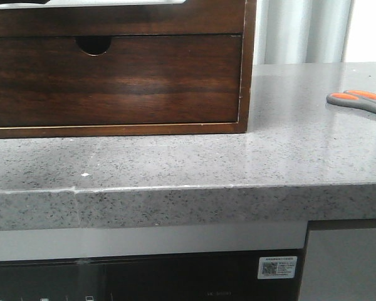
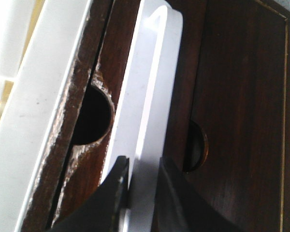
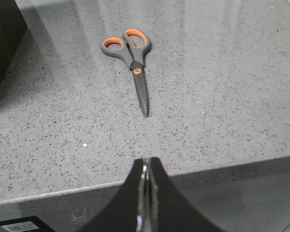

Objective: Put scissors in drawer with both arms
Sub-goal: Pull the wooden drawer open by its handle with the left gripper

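Note:
The scissors (image 3: 134,60) lie flat and closed on the grey stone counter, handles with orange-lined loops away from my right gripper (image 3: 146,162), blade tips toward it. That gripper is shut with nothing in it and hangs over the counter's front edge, well short of the blades. In the front view the scissors (image 1: 358,99) are at the far right, and only the tips of my left gripper show there, at the top left edge. My left gripper (image 2: 144,164) is closed on the white rim (image 2: 150,92) of the dark wooden drawer (image 2: 117,53), one finger on each side of the strip.
The wooden cabinet (image 1: 247,69) stands at the back left of the counter. Its lower drawer front (image 1: 144,81) with a half-round finger notch (image 1: 94,44) is closed. The counter's front edge (image 1: 188,188) runs across the view, and a dark appliance sits below it.

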Controlling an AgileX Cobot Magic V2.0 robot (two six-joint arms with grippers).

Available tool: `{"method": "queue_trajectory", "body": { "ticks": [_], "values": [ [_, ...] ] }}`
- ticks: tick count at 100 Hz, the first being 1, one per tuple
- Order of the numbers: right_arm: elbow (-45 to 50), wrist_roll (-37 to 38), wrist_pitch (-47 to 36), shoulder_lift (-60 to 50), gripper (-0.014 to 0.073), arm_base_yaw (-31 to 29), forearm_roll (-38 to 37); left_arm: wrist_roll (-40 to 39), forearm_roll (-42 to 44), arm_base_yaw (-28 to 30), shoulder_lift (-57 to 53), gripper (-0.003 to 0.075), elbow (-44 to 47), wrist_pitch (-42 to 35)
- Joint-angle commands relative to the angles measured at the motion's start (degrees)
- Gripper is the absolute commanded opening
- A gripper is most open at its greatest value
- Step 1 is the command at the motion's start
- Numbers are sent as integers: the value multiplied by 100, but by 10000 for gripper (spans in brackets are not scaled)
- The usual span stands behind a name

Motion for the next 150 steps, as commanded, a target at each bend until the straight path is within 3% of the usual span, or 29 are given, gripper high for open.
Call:
{"method": "queue_trajectory", "body": {
  "ticks": [1, 63, 150],
  "values": [
    [-196, -64, -383, 88, -106, 4, -16, -54, -148, -49, -81, 4, -167, -210],
    [-196, -64, -383, 88, -106, 4, -16, -111, -33, -49, -472, 4, 18, -304],
    [-196, -64, -352, 88, -106, 4, -16, -566, -33, -49, -2523, 4, 1453, -536]
  ]
}}
